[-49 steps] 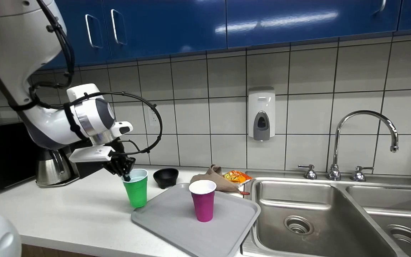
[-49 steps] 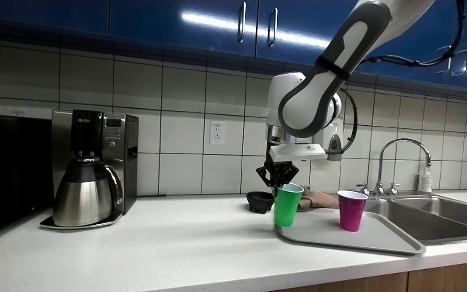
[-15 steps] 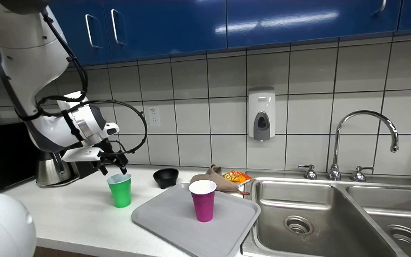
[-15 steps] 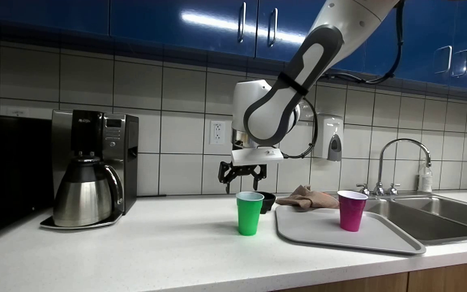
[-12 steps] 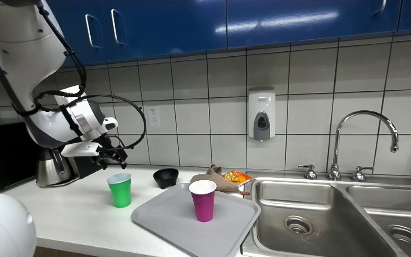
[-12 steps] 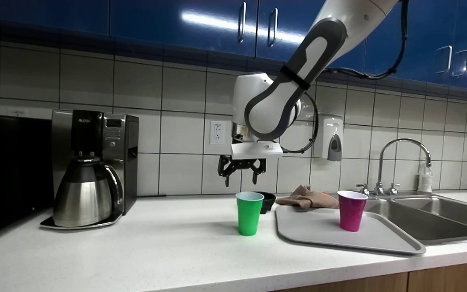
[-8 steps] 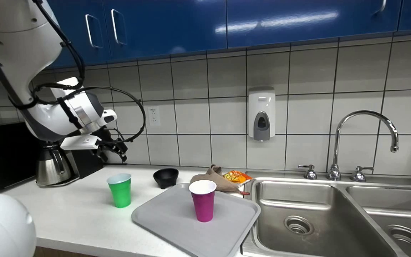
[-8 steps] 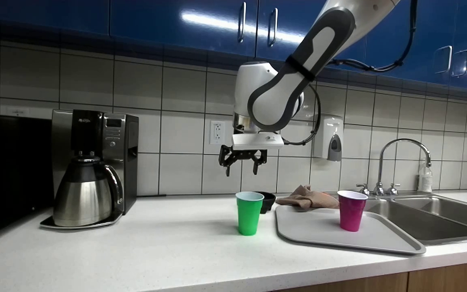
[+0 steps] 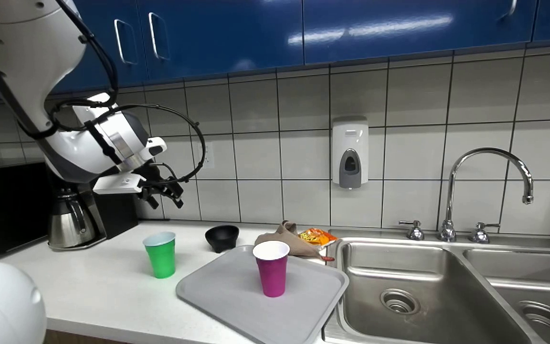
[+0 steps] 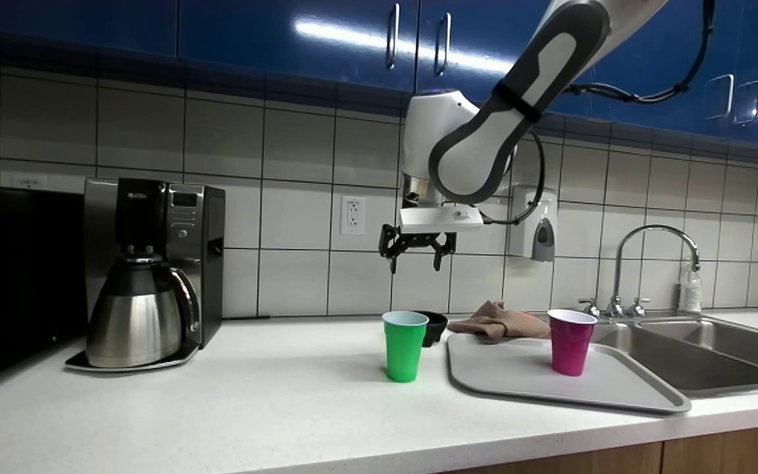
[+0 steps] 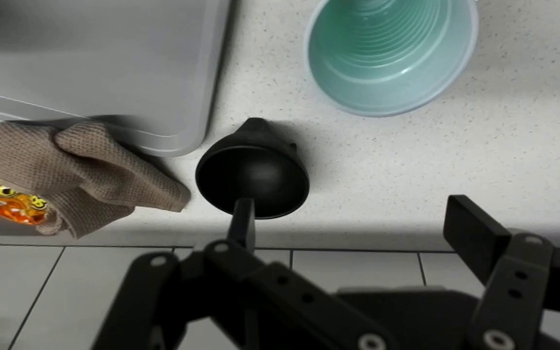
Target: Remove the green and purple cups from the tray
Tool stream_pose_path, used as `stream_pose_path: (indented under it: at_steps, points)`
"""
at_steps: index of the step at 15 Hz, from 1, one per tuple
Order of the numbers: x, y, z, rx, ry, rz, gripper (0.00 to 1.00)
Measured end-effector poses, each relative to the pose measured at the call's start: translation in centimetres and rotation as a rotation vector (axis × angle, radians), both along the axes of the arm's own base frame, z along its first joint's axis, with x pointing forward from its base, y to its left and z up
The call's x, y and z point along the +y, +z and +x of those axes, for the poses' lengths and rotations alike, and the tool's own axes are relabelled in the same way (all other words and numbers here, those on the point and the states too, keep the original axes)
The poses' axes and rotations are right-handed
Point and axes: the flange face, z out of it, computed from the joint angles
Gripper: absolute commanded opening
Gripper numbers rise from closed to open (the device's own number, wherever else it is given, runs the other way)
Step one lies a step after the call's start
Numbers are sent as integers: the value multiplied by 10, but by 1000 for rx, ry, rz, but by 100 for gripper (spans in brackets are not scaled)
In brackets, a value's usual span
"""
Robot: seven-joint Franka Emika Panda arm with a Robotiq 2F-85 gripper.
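The green cup (image 10: pixel 403 349) stands upright on the white counter, left of the grey tray (image 10: pixel 504 365) and apart from it. Upright on the tray is the purple cup (image 9: pixel 273 274), seen in both exterior views. My gripper (image 10: pixel 415 265) hangs open with nothing between its fingers, well above the counter and higher than the green cup's rim. From the wrist, the open gripper (image 11: pixel 351 206) has the green cup (image 11: pixel 392 53) ahead of it, partly cut off by the top edge. A corner of the tray (image 11: pixel 114 58) shows at upper left; the purple cup is out of that view.
A black bowl (image 11: pixel 253 180) sits behind the green cup, near the tiled wall. A brown cloth (image 9: pixel 289 239) and an orange packet (image 9: pixel 317 236) lie behind the tray. The sink (image 9: pixel 399 267) adjoins the tray's right side. A coffee maker (image 10: pixel 149 276) stands at the left.
The green cup, earlier gripped at its rim by the tray's edge, now stands released on the counter. My gripper has opened, risen, and lately shifted toward the tray side.
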Motion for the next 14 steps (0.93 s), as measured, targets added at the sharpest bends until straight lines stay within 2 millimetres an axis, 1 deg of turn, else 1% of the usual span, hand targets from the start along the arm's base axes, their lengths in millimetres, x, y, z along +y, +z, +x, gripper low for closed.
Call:
stream_pose_path:
  at_steps: [9, 14]
  points:
    - [-84, -3, -4, 11, -118, -38, 100]
    - [-122, -1, -9, 11, -170, -51, 100]
